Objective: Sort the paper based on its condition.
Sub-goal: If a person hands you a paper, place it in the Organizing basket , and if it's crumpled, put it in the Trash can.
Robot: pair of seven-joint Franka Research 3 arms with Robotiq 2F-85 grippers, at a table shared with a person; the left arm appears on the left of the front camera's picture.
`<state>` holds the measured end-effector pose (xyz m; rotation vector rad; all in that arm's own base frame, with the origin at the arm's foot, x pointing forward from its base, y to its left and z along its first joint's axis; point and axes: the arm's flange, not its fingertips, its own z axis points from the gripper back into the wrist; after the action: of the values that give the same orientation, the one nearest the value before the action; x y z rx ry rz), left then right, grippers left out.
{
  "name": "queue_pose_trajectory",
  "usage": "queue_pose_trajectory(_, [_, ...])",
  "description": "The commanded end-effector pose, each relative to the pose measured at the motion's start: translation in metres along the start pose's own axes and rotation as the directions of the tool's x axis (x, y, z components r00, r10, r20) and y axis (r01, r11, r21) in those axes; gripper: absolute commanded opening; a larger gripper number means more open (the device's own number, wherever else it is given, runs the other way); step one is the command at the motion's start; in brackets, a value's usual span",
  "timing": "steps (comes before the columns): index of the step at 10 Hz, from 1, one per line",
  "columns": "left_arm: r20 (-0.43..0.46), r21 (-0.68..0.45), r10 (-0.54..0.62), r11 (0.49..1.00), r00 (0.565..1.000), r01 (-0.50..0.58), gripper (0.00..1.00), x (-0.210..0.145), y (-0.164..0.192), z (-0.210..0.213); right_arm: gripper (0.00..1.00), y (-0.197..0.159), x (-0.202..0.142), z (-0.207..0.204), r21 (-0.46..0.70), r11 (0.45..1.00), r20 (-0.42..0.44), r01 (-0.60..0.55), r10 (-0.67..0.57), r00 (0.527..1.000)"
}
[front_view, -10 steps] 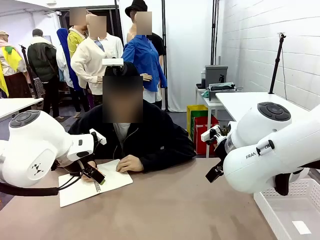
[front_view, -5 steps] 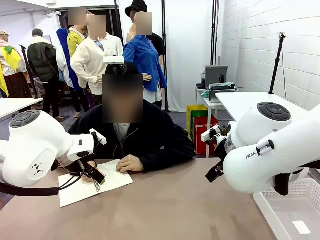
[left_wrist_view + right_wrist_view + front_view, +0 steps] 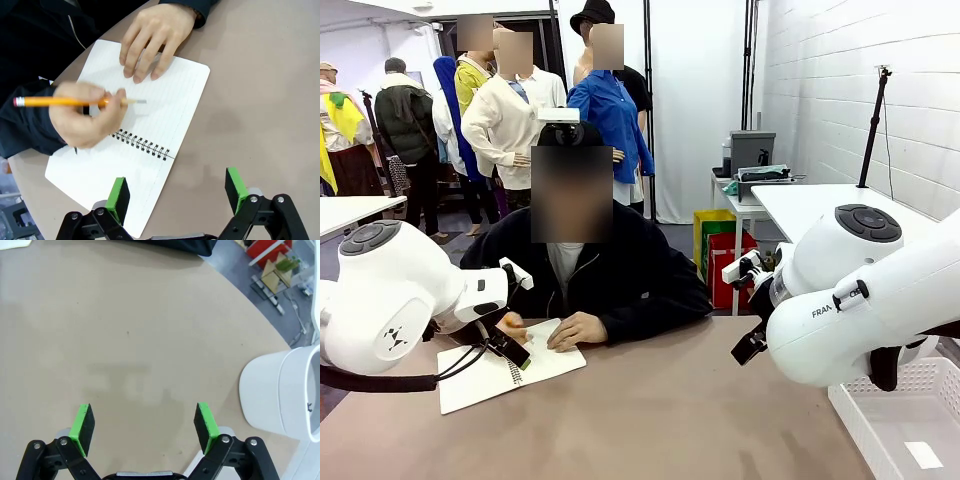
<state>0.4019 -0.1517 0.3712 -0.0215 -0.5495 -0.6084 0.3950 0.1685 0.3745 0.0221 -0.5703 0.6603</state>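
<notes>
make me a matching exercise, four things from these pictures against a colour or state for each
Things:
1 pencil
2 notebook
3 bin
4 left pincer

Colour or state:
a white, round
b jaws apart
c orange
d lying open, lined page up

Pairs: 1-c, 2-d, 3-a, 4-b

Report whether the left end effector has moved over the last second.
No. The left end effector sits at the same spot over the spiral notebook, well above it, as before.
</notes>
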Motion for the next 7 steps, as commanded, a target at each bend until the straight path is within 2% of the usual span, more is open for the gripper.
queue_pose_trajectory(1, [0.0,0.001,0.002,1.0,1.0,-0.002,1.0,-0.0002,0.001,0.0,1.0,-0.0001,0.0,0.0,0.0,1.0,0.0,0.0,0.0,1.0])
queue_pose_trajectory(7, [0.0,0.001,0.002,1.0,1.0,-0.002,1.0,-0.0002,0.001,0.0,1.0,-0.0001,0.0,0.0,0.0,1.0,0.0,0.0,0.0,1.0])
